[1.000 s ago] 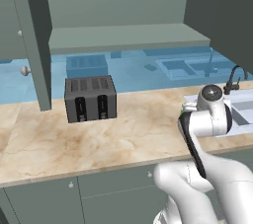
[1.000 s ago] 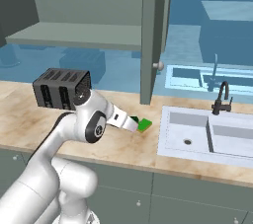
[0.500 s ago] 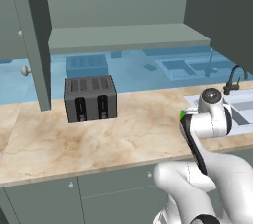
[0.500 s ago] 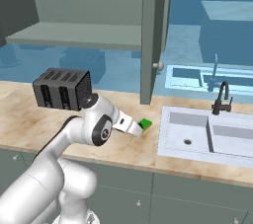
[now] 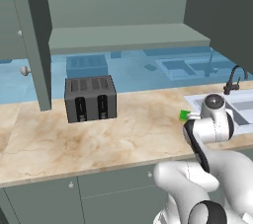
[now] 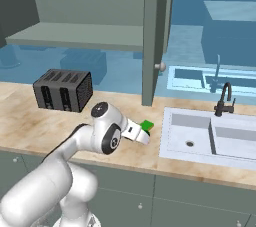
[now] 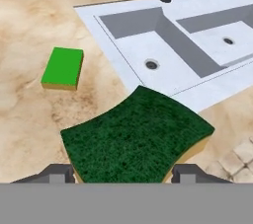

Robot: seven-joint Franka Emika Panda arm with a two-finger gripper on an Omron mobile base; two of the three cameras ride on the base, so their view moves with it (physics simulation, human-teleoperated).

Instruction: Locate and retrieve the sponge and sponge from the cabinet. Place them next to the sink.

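Observation:
My gripper (image 7: 123,171) is shut on the yellow sponge with a dark green top (image 7: 138,136), which spans the gap between both fingertips just above the marble counter. The bright green sponge (image 7: 62,67) lies flat on the counter a little beyond it, left of the sink (image 7: 163,55). From the right base view, my gripper (image 6: 143,137) points at that green sponge (image 6: 146,125), close to the sink's (image 6: 185,131) left rim. The left base view shows the green sponge (image 5: 184,115) peeking out beside my wrist. The cabinet (image 5: 123,38) hangs open above the counter, its shelf bare.
A dark toaster (image 5: 90,98) stands on the counter to the left, under the cabinet. The open cabinet door (image 6: 155,31) hangs down just behind the sponges. A dark curved faucet (image 6: 224,98) rises at the back of the sink. Drawers run below the counter edge.
The hand has turned slightly near the sink, so the bright green sponge now peeks out beside it in the left base view. That sponge has stayed put on the counter.

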